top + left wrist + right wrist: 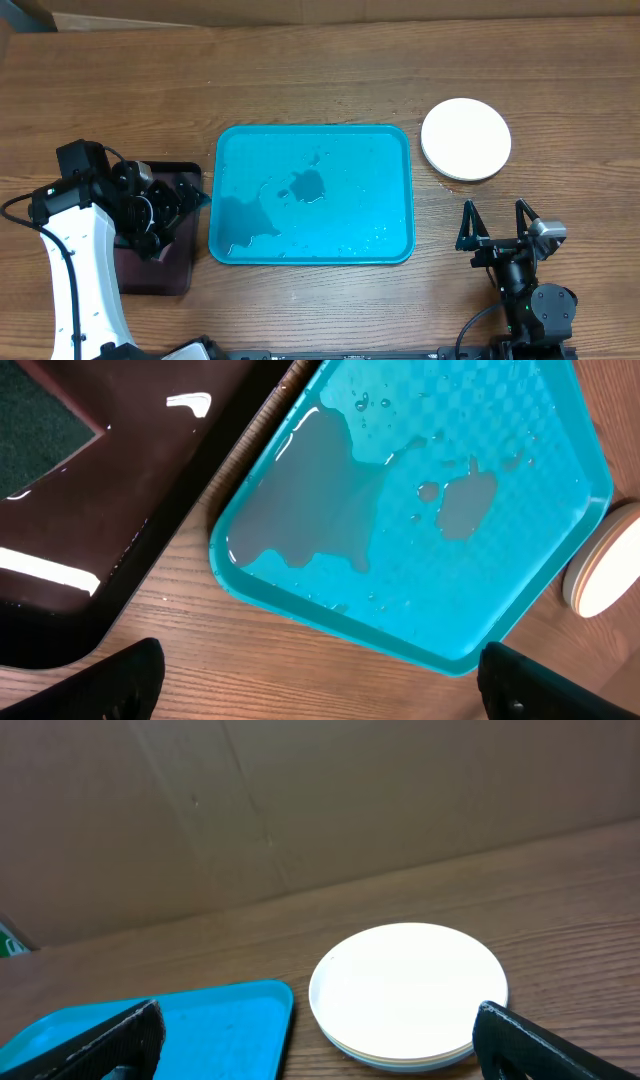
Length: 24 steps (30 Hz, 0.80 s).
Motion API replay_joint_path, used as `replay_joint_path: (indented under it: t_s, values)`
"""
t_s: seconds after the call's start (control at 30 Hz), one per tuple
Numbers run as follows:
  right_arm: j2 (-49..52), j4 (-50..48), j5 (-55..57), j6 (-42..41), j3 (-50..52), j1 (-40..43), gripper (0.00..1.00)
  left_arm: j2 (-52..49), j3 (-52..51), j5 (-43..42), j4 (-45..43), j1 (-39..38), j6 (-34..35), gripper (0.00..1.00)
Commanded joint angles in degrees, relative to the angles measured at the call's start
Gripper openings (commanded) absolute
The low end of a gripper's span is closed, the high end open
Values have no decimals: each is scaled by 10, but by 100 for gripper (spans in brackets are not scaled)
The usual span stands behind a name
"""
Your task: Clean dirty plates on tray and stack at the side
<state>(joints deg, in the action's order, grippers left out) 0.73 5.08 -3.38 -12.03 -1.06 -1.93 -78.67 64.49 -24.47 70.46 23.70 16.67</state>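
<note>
No text, label, brand, number or sign can be read in any view. At the far left edge of the right wrist view, a small green patch [8,946] carries white marks, too small and cut off to make out.

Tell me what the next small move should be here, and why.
Probably draw the open left gripper back from over the dark tray to rest. The turquoise tray holds only puddles, the plates sit stacked off its right side, white on top, and the right gripper is open and empty too, so nothing looks left to clean.
</note>
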Motion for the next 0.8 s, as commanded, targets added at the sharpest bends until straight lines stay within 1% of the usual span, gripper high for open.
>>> replay_joint_path:
  t_s: [0.0, 0.4, 0.63, 0.77]
  values:
    - [-6, -4, 8, -4, 6, 3, 100, -3, -2, -4, 0, -2, -9, 100]
    - [-6, -2, 19, 6, 6, 2, 100, -3, -2, -4, 0, -2, -9, 100]
    - [-6, -1, 25, 129, 6, 2, 100, -3, -2, -4, 0, -2, -9, 100]
    - [-6, -1, 27, 157, 6, 4, 100, -3, -2, -4, 0, -2, -9, 100]
